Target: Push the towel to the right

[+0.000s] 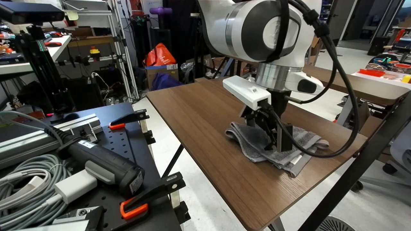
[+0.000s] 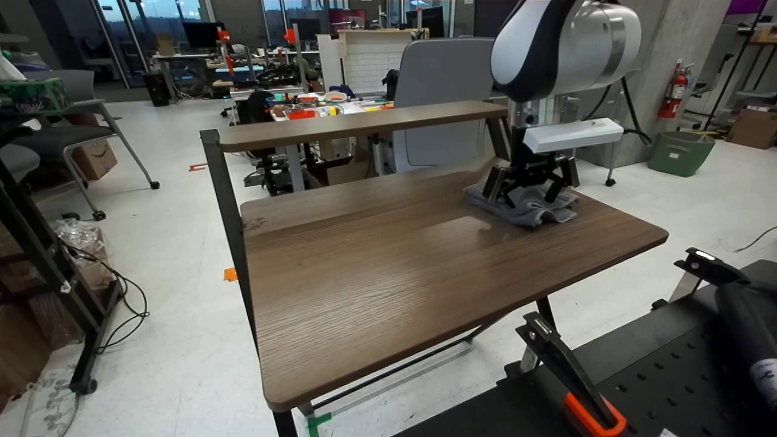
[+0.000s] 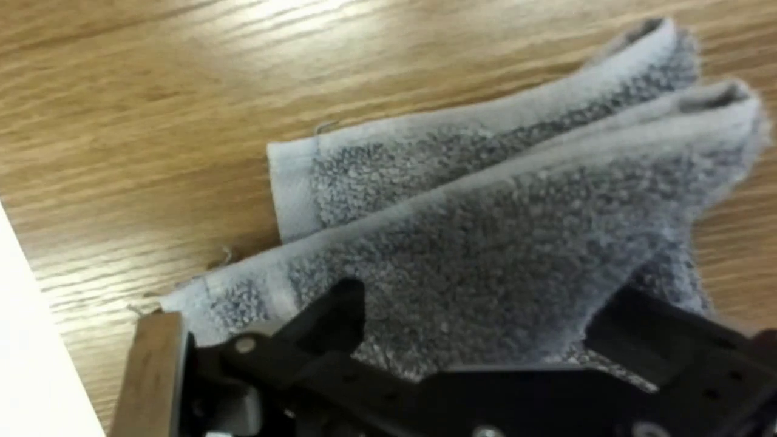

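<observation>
The towel, a folded and rumpled grey cloth, lies on the brown tabletop. It shows in both exterior views and fills much of the wrist view. Its folds and lighter hem edges are visible there. My gripper is pointed down over the towel in both exterior views, with its fingertips at or very near the cloth. In the wrist view the gripper has its two black fingers spread apart, with towel surface visible between and beneath them. Whether the fingertips press into the cloth cannot be told.
The brown tabletop extends around the towel. A raised wooden shelf on dark posts runs along one side of the table. A black bench with orange-tipped clamps and coiled cables stands beside the table. A black cable loops from the arm.
</observation>
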Controlling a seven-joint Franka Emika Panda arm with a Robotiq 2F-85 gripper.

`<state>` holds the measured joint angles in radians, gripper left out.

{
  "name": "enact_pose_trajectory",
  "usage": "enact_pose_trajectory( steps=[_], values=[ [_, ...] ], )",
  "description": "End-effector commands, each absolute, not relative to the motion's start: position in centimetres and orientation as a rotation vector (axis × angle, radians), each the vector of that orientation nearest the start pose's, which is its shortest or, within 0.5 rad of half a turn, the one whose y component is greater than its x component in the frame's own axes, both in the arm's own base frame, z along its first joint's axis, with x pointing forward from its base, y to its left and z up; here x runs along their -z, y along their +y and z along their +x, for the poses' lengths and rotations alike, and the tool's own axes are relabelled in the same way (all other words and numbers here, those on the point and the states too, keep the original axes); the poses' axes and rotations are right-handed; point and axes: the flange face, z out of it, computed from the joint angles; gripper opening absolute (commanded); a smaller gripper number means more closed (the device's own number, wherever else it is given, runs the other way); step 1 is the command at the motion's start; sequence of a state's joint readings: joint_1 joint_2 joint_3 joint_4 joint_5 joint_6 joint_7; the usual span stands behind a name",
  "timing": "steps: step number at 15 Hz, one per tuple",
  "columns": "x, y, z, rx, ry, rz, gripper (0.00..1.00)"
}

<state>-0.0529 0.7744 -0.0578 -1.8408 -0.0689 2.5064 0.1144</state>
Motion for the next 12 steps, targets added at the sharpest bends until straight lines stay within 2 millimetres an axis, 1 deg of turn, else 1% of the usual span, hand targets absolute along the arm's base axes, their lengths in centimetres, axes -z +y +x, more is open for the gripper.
enact_pose_trajectory(
  steps=[1, 2, 6, 8, 9, 10, 11, 12],
  values=[
    [-12.9, -7.0, 59.8, -0.176, 0.226, -3.177, 1.0],
    [-14.3, -6.6, 59.6, -0.167, 0.21, -3.167, 1.0],
    [-21.4, -4.7, 58.7, -0.02, 0.13, -3.116, 1.0],
    [-23.7, -3.9, 57.3, 0.033, 0.07, -3.095, 1.0],
    [-21.3, -4.2, 59.8, 0.004, 0.125, -3.122, 1.0],
    [-22.6, -3.8, 59.2, 0.023, 0.104, -3.114, 1.0],
    [-23.4, -3.6, 58.6, 0.031, 0.093, -3.111, 1.0],
    [-23.8, -3.5, 58.2, 0.031, 0.088, -3.111, 1.0]
  ],
)
